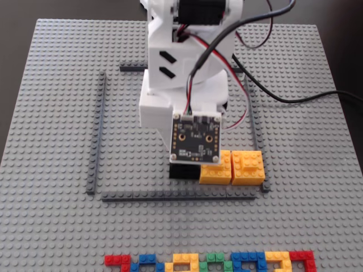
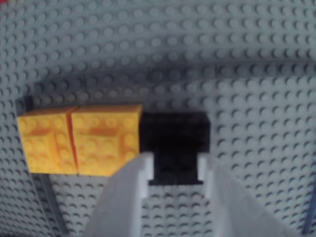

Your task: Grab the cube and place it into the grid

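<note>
Between the tool's (image 2: 175,165) parted fingers, the cube (image 2: 174,132), touching yellow blocks (image 2: 79,139).

Cube (image 2: 174,136): black. Two blocks (image 1: 232,168): yellow-orange. Grid (image 1: 136,141): light grey, studded; border strips (image 1: 96,136) dark grey. Brick row (image 1: 210,263): red, blue, yellow, green. Fingers (image 2: 128,197): pale grey-white. Arm housing (image 1: 181,62): white.

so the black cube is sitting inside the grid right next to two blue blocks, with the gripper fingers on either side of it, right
Not quite: the two blocks beside the cube are yellow-orange, not blue, as the wrist view shows. The rest holds: the cube sits inside the grid, touching the nearer block, and the gripper has a finger on either side of it.
</note>
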Robot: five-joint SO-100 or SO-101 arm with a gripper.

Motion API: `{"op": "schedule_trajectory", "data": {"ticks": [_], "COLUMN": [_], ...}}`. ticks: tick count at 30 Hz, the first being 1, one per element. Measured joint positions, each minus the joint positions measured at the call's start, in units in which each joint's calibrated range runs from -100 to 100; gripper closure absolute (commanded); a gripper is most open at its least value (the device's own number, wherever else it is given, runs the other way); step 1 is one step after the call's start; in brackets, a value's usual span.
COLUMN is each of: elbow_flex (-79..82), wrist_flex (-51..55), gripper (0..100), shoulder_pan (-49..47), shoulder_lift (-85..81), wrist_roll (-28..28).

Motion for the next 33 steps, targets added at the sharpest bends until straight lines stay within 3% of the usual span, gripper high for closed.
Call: {"op": "schedule_trajectory", "data": {"ticks": [8,33], "elbow_flex": [0.79,0.79], "wrist_flex": [0.00,-0.20], "gripper": [79,82], "shoulder_pan": [0.51,1.31], "shoulder_lift": [-0.08,-0.08], "wrist_roll": [0.00,0.00]}}
